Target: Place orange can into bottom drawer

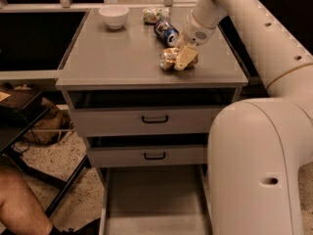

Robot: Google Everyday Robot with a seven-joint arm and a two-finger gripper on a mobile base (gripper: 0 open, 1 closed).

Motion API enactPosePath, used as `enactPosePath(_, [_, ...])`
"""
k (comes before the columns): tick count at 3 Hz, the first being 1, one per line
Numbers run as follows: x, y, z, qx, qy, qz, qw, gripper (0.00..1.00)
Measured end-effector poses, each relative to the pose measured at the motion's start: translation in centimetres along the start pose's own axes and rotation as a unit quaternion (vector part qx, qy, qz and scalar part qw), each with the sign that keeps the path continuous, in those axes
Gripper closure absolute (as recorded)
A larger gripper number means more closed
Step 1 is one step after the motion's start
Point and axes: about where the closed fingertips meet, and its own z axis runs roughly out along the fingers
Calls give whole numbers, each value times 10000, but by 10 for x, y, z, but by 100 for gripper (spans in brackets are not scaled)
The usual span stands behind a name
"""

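Note:
The orange can (167, 59) lies on its side on the grey cabinet top (112, 53), right of the middle. My gripper (184, 58) comes down from the upper right and is closing around the can's middle, touching it. The bottom drawer (151, 199) is pulled out below the two black-handled drawers, and its flat grey floor shows bare.
A dark blue can (166, 32) lies just behind the orange can. A pale green packet (155, 14) and a white bowl (114, 16) stand at the back. My white arm and base (264, 170) fill the right side. A person's leg (19, 204) is at the lower left.

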Motion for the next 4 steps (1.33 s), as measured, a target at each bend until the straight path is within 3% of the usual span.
enactPosePath(1, [-1, 0, 3, 11, -13, 3, 10000, 88])
enactPosePath(2, [-4, 10, -17, 222, -27, 66, 9997, 100])
enactPosePath(3, [-10, 41, -53, 487, 0, 61, 9988, 100])
enactPosePath(4, [-6, 85, -70, 565, 60, -52, 9984, 100])
